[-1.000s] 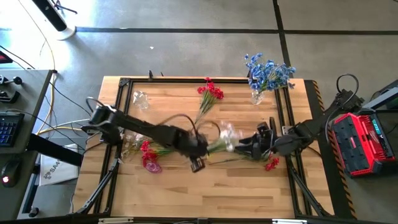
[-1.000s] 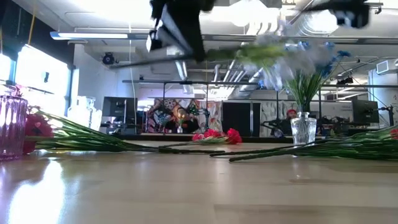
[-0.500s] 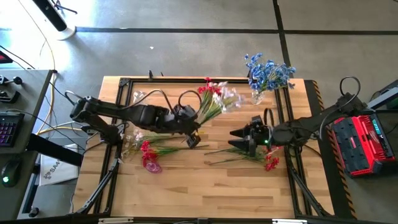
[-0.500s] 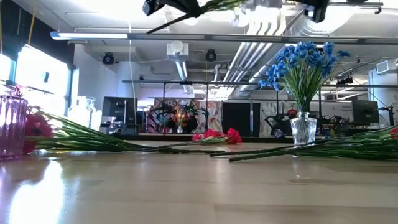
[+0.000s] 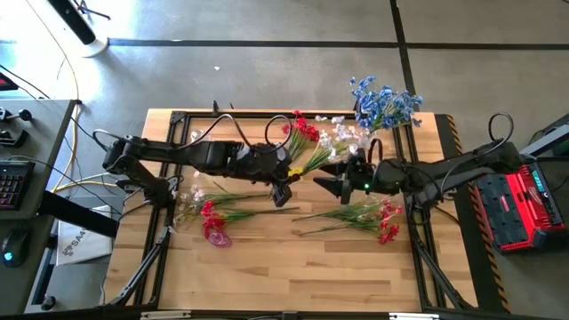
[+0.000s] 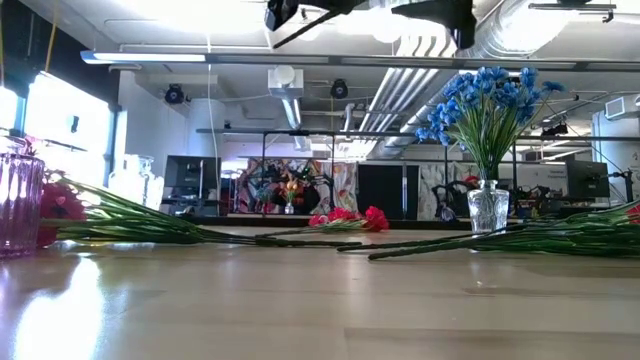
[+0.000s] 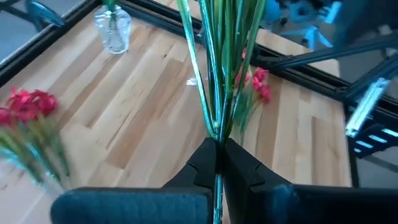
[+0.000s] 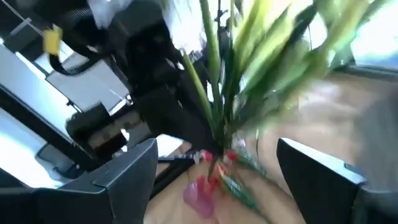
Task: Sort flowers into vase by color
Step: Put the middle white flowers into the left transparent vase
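My left gripper is raised over the middle of the table, shut on a bunch of white flowers whose blossoms point toward the far right. My right gripper is open just right of it; in the right wrist view its fingers stand on either side of the green stems without touching them. Blue flowers stand in a clear vase at the far right. Red bunches lie flat on the table at the far middle, at the right and beside a pink vase. My left gripper pinches the white bunch by its green stems near their lower ends, between the two fingers. The stems run on straight ahead of the fingers. The bunch is lifted clear of the table and slants out toward the far right.
An empty clear vase stands at the far left. More white sprigs lie at the left next to the red ones. A black frame runs along the table's sides. Bare wood lies along the near edge.
My left gripper, holding the white bunch, has gone up and toward the far edge; the bunch has swung so its blossoms now point to the far right. My right gripper has moved left and toward the far edge, following the stems.
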Robot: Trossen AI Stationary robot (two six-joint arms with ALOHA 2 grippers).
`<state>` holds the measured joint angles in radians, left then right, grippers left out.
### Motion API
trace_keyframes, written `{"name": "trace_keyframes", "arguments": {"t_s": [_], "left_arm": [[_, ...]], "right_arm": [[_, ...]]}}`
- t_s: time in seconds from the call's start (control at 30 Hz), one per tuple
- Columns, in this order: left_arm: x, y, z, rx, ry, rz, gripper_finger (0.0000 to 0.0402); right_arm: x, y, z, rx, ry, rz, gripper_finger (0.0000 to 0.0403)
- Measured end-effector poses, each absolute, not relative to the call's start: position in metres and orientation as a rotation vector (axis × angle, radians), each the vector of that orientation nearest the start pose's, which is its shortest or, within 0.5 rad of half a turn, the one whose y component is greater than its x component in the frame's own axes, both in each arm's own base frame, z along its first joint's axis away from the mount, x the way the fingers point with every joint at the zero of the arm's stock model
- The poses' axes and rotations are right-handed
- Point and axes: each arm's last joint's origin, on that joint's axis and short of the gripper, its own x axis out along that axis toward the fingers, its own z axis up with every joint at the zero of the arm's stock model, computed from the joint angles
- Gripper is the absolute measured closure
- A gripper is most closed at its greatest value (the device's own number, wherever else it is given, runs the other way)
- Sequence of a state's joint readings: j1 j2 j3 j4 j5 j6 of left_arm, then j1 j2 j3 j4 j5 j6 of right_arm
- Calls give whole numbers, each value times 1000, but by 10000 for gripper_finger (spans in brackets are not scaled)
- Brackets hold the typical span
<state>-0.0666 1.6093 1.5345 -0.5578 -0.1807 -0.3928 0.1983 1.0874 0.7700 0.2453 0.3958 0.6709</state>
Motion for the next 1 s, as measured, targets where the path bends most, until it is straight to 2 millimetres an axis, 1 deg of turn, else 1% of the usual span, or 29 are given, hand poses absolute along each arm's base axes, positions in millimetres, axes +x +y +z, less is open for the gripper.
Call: {"name": "trace_keyframes", "arguments": {"t_s": [0.1,0.17,0.27,0.37,0.4,0.43,0.5,0.57,0.63,0.73,0.8,0.9,1.0], "left_arm": [[359,-16,355,-296,569,183,401],[360,-14,355,-289,566,166,401],[361,-9,353,-298,579,151,401],[364,-4,349,-303,596,131,401],[365,-2,347,-305,604,133,401],[367,-1,345,-308,606,134,399],[368,2,343,-315,614,141,391],[367,3,342,-316,622,147,374],[367,7,342,-320,621,153,350],[368,12,344,-334,606,138,309],[368,16,345,-356,599,116,282],[375,21,341,-386,581,112,250],[383,25,337,-402,558,83,228]], "right_arm": [[242,28,313,636,-24,-244,124],[242,22,312,635,-29,-260,162],[243,16,313,629,-27,-255,244],[244,12,313,595,-18,-246,349],[244,11,312,576,-13,-243,374],[244,10,312,555,-8,-243,386],[244,7,310,551,14,-257,385],[243,2,305,539,59,-284,389],[243,-1,302,512,103,-295,398],[242,-3,296,473,157,-294,397],[242,-5,296,446,166,-288,400],[242,-7,296,426,175,-255,400],[243,-8,296,405,183,-232,401]]}}
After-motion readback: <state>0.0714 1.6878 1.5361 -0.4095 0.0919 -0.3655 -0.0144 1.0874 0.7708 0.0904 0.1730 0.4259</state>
